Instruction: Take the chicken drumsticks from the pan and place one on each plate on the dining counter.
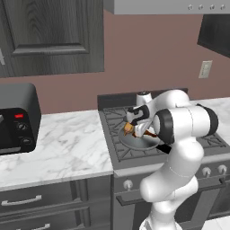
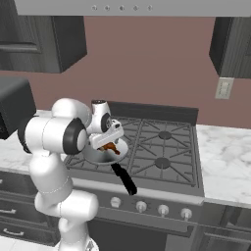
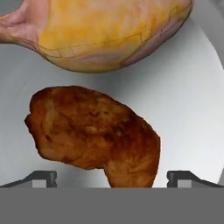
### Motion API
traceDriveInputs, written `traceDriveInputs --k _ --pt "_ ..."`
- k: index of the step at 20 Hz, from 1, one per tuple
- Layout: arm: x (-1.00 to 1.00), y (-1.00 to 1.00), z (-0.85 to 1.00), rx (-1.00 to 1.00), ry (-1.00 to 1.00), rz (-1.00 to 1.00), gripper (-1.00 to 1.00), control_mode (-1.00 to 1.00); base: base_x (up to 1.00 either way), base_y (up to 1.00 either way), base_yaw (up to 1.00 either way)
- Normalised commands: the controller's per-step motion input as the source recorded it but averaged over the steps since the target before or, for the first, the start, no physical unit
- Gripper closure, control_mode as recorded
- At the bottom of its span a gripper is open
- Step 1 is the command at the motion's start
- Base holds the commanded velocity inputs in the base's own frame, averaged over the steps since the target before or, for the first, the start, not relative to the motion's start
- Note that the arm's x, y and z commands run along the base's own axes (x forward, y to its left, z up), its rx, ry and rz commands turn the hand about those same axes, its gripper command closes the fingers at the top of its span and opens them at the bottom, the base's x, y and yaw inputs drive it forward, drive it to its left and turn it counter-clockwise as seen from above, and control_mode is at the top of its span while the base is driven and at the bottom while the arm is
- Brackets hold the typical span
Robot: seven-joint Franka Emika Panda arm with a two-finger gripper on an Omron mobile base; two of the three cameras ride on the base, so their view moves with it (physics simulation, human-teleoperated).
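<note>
Two drumsticks (image 3: pixel 94 131) lie in the pan (image 3: pixel 192 100); your gripper (image 3: pixel 111 179) gapes wide, empty. Pinch the brown one's thick, likely greasy middle.

Pan (image 3: pixel 192 87): round, shallow, grey metal; sits on the stove's front left burner grate; long black handle (image 2: pixel 124 180) reaches out past the stove's front edge.

Golden-tan drumstick (image 3: pixel 109 33): plump, yellow-orange skin with pinkish patches, narrowing to a pale bone end on one side; lies flat inside the pan.

Reddish-brown drumstick (image 3: pixel 94 133): darker, browned and rough-textured, irregular lump tapering toward one end; lies flat on the pan floor just beside the golden-tan one, a narrow strip of grey metal between them.
</note>
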Motion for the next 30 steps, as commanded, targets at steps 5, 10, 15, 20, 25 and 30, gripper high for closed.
traceDriveInputs --k 5,10,15,20,25,30 --pt "0.12 0.00 -0.04 0.00 0.00 0.00 -1.00 -1.00 0.00 0.00 0.00" --pt "0.15 0.00 -0.03 0.00 0.00 0.00 -1.00 -1.00 0.00 0.00 0.00" --pt "0.00 0.00 -0.10 0.00 0.00 0.00 -1.00 -1.00 0.00 0.00 0.00" --pt "-0.13 0.00 -0.16 0.00 0.00 0.00 -1.00 -1.00 0.00 0.00 0.00" --pt "-0.14 0.00 -0.12 0.00 0.00 0.00 1.00 -1.00 0.00 0.00 0.00" --pt "-0.15 0.00 0.14 0.00 0.00 0.01 1.00 -1.00 0.00 0.00 0.00"
